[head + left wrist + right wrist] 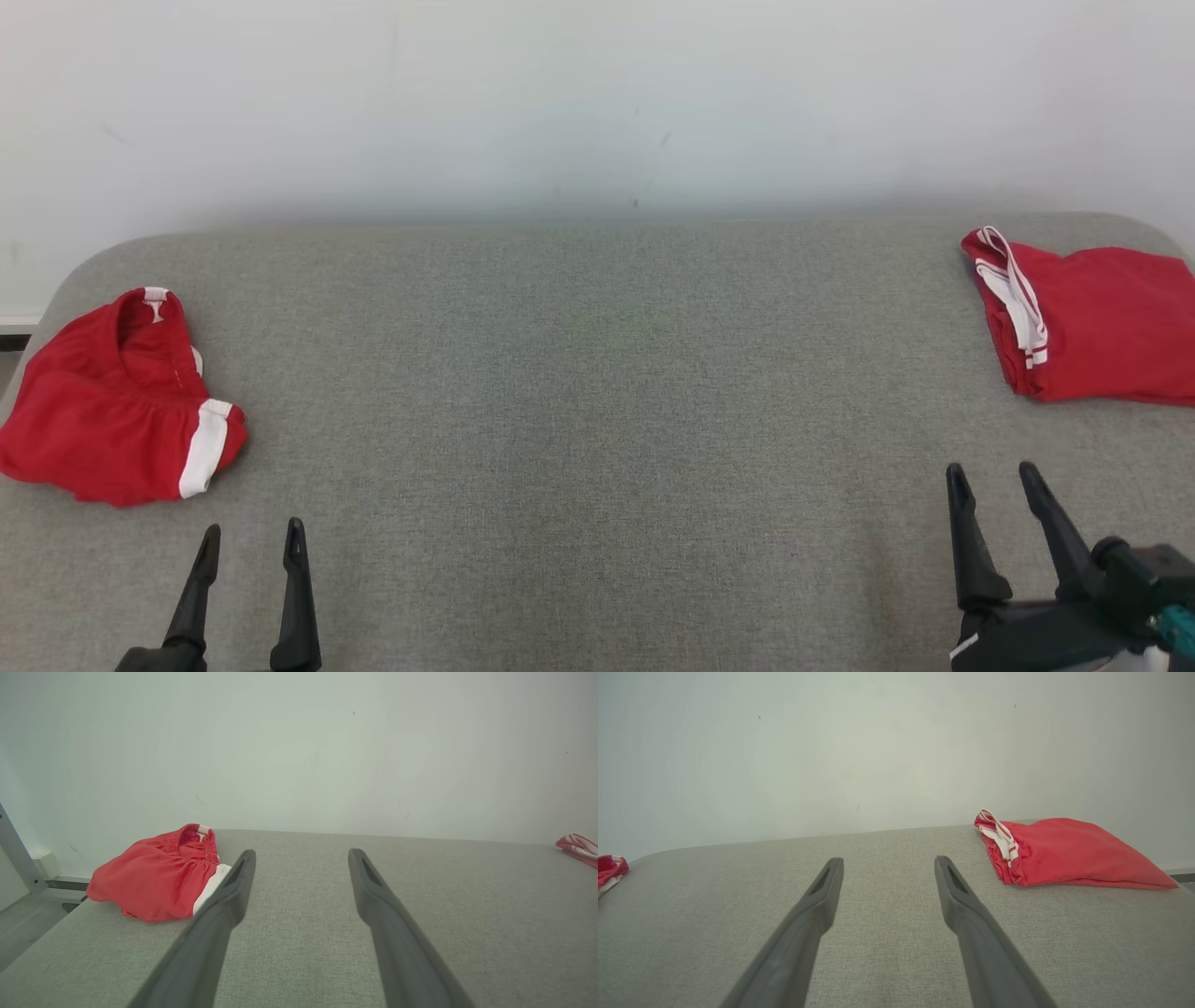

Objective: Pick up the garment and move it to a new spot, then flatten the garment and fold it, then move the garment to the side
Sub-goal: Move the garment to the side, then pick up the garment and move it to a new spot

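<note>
Red shorts (pixel 112 411) with white trim lie crumpled in a loose heap at the far left end of the grey fabric-covered tabletop (pixel 597 373). The elastic waistband gapes upward, and a white band shows along the side nearest the tabletop's middle. Toward the left end of the tabletop's near edge, the robot's left pincer (pixel 254 530) hovers with its two dark fingers spread apart and nothing between them. Its tips are near the shorts but not touching them. Grey cloth stretches across the tabletop's middle between the two pincers. Toward the right end of the near edge, the right pincer (pixel 991 467) also stands with its fingers parted, holding nothing. At the tabletop's far right end rests a second red garment (pixel 1102 322), folded flat into a neat rectangle, its white-striped edging turned toward the tabletop's middle. A pale wall (pixel 597 93) rises behind the tabletop's far edge.
</note>
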`<state>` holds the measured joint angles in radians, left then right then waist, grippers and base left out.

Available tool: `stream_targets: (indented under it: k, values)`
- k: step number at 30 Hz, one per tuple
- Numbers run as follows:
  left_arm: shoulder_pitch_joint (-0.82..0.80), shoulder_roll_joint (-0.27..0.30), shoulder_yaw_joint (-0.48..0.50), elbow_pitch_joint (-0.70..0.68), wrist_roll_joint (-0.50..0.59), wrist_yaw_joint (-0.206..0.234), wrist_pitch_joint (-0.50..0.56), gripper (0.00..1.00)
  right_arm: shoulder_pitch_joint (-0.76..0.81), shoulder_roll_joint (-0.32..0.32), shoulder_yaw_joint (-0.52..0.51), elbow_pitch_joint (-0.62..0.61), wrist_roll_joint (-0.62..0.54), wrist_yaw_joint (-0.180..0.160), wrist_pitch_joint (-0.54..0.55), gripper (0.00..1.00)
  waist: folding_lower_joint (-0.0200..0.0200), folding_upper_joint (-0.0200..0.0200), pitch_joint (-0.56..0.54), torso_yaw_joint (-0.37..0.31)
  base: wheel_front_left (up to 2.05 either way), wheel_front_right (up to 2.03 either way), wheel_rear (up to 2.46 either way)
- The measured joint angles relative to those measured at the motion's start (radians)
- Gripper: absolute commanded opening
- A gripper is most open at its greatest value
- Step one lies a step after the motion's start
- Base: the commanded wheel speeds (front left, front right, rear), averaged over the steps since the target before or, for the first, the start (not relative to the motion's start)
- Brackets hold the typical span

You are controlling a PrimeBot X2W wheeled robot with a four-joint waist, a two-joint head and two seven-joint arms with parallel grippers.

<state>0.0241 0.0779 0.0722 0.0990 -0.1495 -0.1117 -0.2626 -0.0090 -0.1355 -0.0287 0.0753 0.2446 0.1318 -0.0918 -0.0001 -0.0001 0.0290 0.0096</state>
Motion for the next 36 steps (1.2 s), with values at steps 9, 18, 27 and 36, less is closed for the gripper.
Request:
stream_targets:
  k: [9,18,27,36]
  values:
    - [0.001,0.009,0.002,0.059,0.016,0.006,0.000,1.00,0.057,0.049,-0.008,-0.032,-0.009,0.000,-0.007,1.00,0.0000,0.0001,-0.002,0.001,0.00,0.00,0.00]
    - [-0.004,0.011,-0.004,0.103,0.025,0.016,0.000,1.00,0.066,0.068,0.000,-0.021,-0.011,0.000,-0.011,1.00,0.0000,0.0001,-0.018,0.014,0.00,0.00,0.00]
    - [-0.007,0.016,-0.010,0.120,0.025,0.019,0.000,1.00,0.076,0.070,0.001,-0.014,-0.012,0.000,-0.006,1.00,0.0001,0.0001,-0.030,0.025,0.00,0.00,0.00]
    - [-0.013,0.024,-0.016,0.125,0.023,0.024,0.000,1.00,0.087,0.075,0.011,-0.008,-0.008,0.000,-0.007,1.00,0.0001,0.0001,-0.034,0.077,0.00,0.00,0.00]
